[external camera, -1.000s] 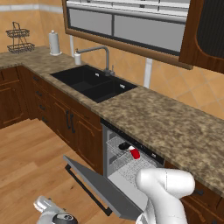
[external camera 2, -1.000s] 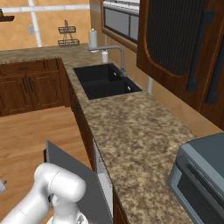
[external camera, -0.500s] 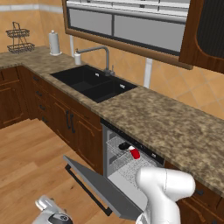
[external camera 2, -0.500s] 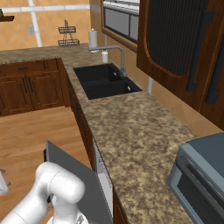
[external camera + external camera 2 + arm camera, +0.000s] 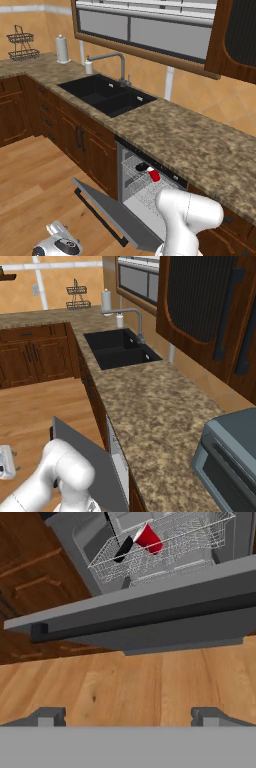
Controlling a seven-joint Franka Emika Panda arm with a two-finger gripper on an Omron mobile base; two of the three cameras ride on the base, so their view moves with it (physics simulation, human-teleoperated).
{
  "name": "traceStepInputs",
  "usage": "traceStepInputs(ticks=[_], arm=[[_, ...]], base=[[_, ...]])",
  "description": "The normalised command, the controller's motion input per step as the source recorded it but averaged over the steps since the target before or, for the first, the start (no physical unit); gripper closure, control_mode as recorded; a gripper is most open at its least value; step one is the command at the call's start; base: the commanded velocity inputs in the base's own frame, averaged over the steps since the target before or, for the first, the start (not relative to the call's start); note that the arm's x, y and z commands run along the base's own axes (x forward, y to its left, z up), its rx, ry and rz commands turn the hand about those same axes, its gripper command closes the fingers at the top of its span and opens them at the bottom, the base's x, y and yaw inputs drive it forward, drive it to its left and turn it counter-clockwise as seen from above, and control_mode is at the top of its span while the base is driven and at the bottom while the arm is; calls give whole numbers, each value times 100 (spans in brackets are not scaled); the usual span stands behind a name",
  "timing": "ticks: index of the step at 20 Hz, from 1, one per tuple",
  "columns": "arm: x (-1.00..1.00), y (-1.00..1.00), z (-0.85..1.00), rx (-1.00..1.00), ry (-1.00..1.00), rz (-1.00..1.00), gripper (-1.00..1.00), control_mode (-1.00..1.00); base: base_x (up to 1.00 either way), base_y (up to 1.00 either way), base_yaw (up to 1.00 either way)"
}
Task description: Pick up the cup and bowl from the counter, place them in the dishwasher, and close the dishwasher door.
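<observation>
Small red tapered plastic cup and shallow glossy black bowl lie side by side in the grey dishwasher's white wire rack. Flat grey door hangs part-open. Hand open, empty, over wooden floor.

Red cup, black bowl, white wire rack, grey dishwasher door, speckled brown counter.

Left base view is taken from behind the arm's left, high, angled down along the counter toward the sink. Right base view is taken from the opposite side, over the same counter and sink. Hand view is held above the door's top edge, aimed down at the dishwasher door and rack, close.
</observation>
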Motion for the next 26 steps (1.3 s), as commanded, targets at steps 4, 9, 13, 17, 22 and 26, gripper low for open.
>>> traceStepInputs(ticks=[4,9,13,17,22,26], arm=[[48,-2,-45,-10,9,-16,-100,-100],[47,0,-60,-13,5,-16,-100,-100],[34,0,-65,-15,1,-15,-100,-100],[28,0,-61,-15,0,-15,-100,-100],[29,0,-71,-19,0,-14,-100,-100],[30,-3,-82,-24,0,-12,-100,-100]], base=[[0,0,0],[0,0,0],[0,0,0],[0,0,0],[0,0,0],[0,0,0]])
